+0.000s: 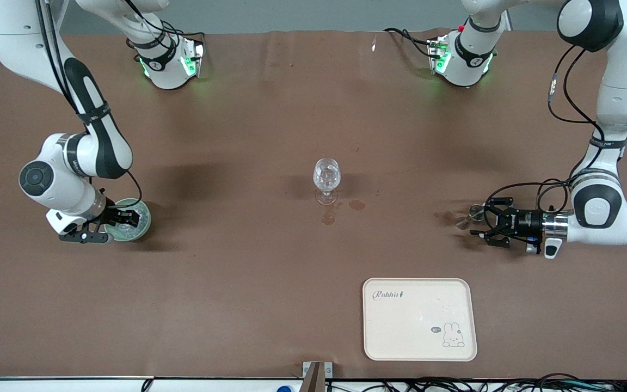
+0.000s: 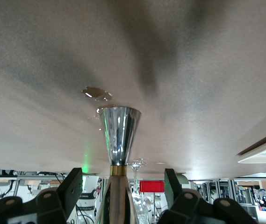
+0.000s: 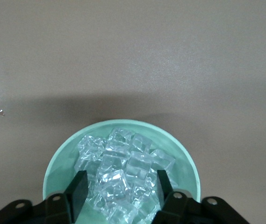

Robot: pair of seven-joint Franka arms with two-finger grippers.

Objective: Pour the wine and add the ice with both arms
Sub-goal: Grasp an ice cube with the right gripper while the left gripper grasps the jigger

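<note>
A clear stemmed wine glass stands upright mid-table. Toward the left arm's end, a wine vessel with a silver flared top and a gold band stands on the table. My left gripper reaches in level and is open, with one finger on each side of the vessel and a gap on both. Toward the right arm's end, a green bowl holds a heap of ice. My right gripper is lowered into the heap, open, its fingers either side of several chunks.
A cream tray with a rabbit print lies near the front edge, toward the left arm's end. Reddish spill marks dot the brown table just in front of the glass. A wet patch lies by the vessel. The arms' bases stand along the table's back edge.
</note>
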